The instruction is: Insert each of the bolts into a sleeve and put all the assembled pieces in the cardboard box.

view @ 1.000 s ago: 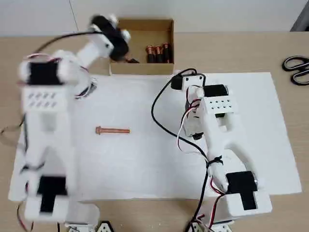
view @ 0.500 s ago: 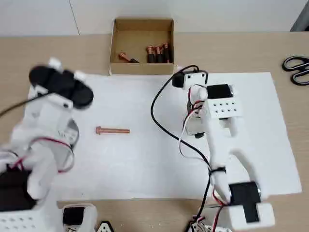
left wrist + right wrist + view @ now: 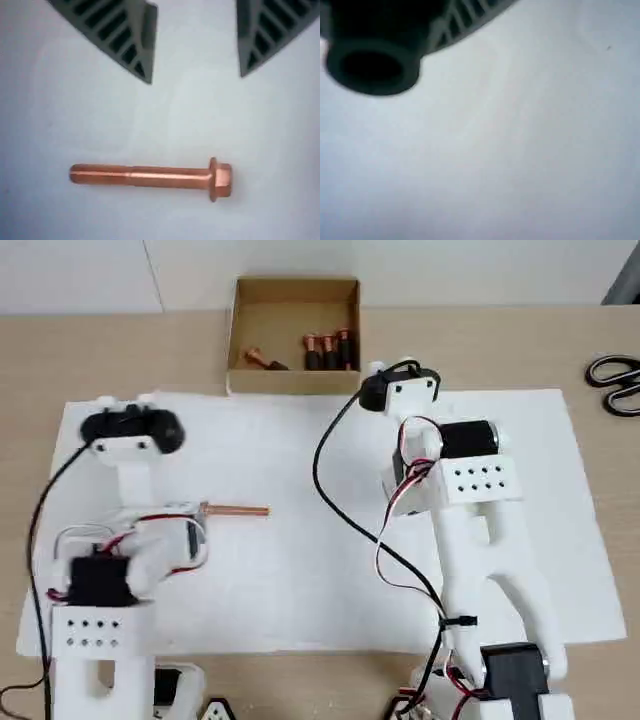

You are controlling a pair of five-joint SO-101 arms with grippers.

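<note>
In the high view, the cardboard box (image 3: 295, 295) stands on the table (image 3: 500, 340) at the far edge of a white sheet (image 3: 300, 580). Inside it lie copper-and-black assembled pieces (image 3: 325, 348). Several are packed side by side against one wall and one is tilted nearer the other, but they are too small to count with certainty. One bare bolt (image 3: 240, 510) lies flat on the sheet, well apart from the box, and its head end is partly covered by the left arm (image 3: 130, 490), which stands over it. The right arm (image 3: 470, 490) stretches toward the box corner, and its wrist body covers whatever is beneath it. A pair of scissors (image 3: 612, 380) is cut off by the picture's edge.

In the left wrist view, the left gripper (image 3: 195, 72) has its two dark ribbed fingers (image 3: 127, 35) spread wide, released, with bare sheet between them. Both fingers run out of the picture, so just their tips can be seen. The bolt lies whole on the sheet near the tips but apart from them, touched by neither.

In the right wrist view, the right gripper (image 3: 405, 35) is close and blurred. A black sleeve (image 3: 372, 67) faces the camera end-on with its bore open, pressed against a ribbed finger (image 3: 465, 17). The other finger is hidden behind the sleeve. The sleeve hangs over the sheet at the gripper's tip, so the jaws appear clenched on it.
</note>
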